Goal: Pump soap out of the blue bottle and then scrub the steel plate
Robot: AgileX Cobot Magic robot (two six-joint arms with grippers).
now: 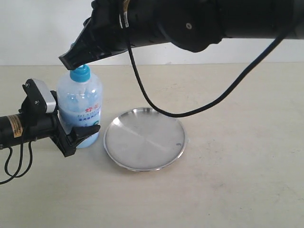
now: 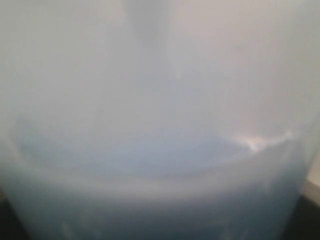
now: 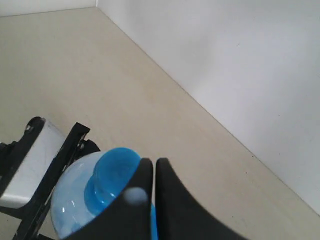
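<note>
Open tabletop [image 1: 237, 180] extends right of the steel plate [image 1: 142, 142]. The blue bottle [image 1: 80, 107] stands just left of it, clamped low by the left gripper [image 1: 80, 137]. The right gripper [image 1: 71, 60], fingers together, touches the pump head [image 1: 80, 73].

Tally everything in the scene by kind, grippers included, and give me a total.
bottle: 1
plate: 1
grippers: 2 (left gripper, right gripper)
Total: 4
</note>
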